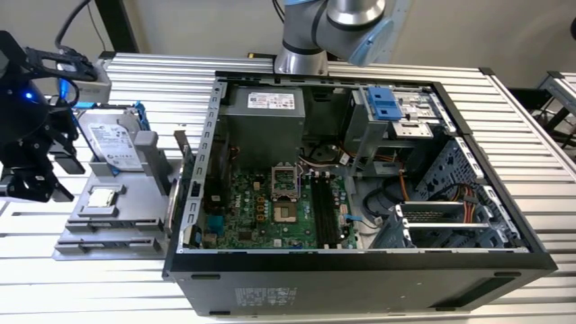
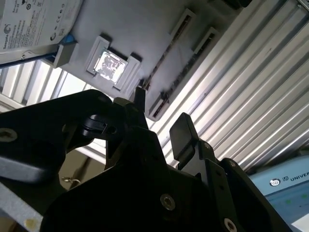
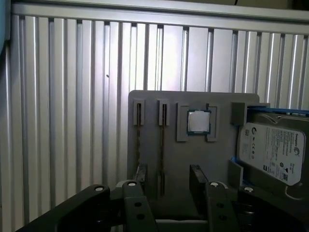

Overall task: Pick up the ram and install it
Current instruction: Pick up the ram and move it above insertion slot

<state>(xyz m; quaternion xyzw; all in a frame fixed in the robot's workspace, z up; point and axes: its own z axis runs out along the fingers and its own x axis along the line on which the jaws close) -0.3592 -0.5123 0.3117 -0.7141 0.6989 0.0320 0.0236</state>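
Hovering over the grey holder, the fingers stand wide apart, the ram edge-up in its slot in line between them; processor chip and hard drive lie beyond.

Ram edge-on, chips too small to tell; lower end prob. behind gripper; hard drive cropped at edge.

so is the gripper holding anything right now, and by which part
Nothing is held. The black gripper has its fingers apart with nothing between them, above the grey slotted tray where the thin ram stick stands on edge.
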